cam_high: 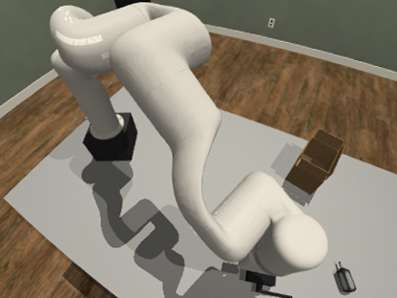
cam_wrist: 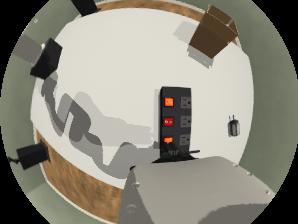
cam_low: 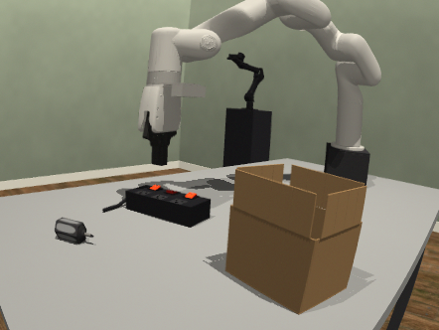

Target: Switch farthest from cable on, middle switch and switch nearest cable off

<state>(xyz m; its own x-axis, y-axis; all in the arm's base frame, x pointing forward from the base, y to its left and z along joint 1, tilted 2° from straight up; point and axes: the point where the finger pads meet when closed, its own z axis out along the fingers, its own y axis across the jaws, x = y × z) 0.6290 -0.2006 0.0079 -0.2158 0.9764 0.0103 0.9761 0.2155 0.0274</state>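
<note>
Arm arches over, closed claw (cam_low: 159, 155) pointing down above the power strip (cam_low: 168, 203)

Black power strip (cam_low: 166, 205) with orange-red switches (cam_low: 189, 196) at the table's 9 o'clock in the exterior view, black cable (cam_low: 113, 206) trailing from its 9 o'clock end. Plain brown cardboard box (cam_low: 293, 238) at 4 o'clock on a pale grey table (cam_low: 149, 278); small dark grey adapter (cam_low: 71, 231) with a lighter grey face at 8 o'clock. Glossy white arm (cam_high: 171, 109) on a black base (cam_high: 123, 147), black gripper (cam_low: 159, 158), brown wood-grain floor (cam_high: 286, 85), muted green walls (cam_low: 74, 75).
</note>
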